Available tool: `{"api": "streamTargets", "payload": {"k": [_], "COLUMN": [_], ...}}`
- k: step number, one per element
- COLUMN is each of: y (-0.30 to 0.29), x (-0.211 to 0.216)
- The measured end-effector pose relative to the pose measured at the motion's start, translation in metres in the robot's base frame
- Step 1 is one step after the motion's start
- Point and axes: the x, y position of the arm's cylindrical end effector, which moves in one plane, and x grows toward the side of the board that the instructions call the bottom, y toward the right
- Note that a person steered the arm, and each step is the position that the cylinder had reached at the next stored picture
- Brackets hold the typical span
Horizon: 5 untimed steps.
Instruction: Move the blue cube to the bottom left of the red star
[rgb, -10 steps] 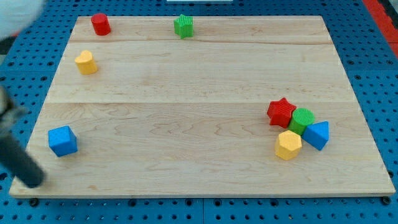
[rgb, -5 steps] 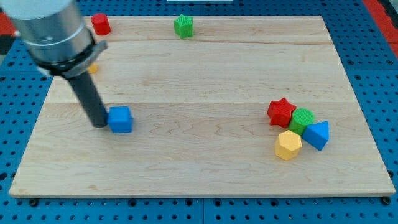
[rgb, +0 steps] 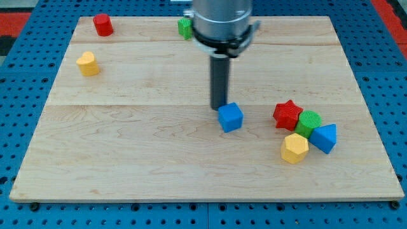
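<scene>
The blue cube [rgb: 231,117] sits near the middle of the wooden board [rgb: 146,159], to the left of the red star [rgb: 287,114] with a gap between them. My tip [rgb: 218,107] is right at the cube's upper left corner, touching or almost touching it. The rod rises from there toward the view's top and hides part of a green block [rgb: 184,27].
A green round block [rgb: 310,122], a blue triangular block [rgb: 324,138] and a yellow hexagonal block [rgb: 294,148] cluster against the red star's right and lower side. A red cylinder [rgb: 102,25] and a yellow block [rgb: 88,63] sit at the upper left.
The blue cube has slid far to the right, from the board's lower left to near the red star. My tip has moved with it, staying at its left side.
</scene>
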Motion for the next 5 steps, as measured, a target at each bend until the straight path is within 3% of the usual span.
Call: {"api": "streamTargets", "payload": {"k": [1, 2, 5], "y": [-0.006, -0.069, 0.047], "x": [0.006, 0.007, 0.026]}}
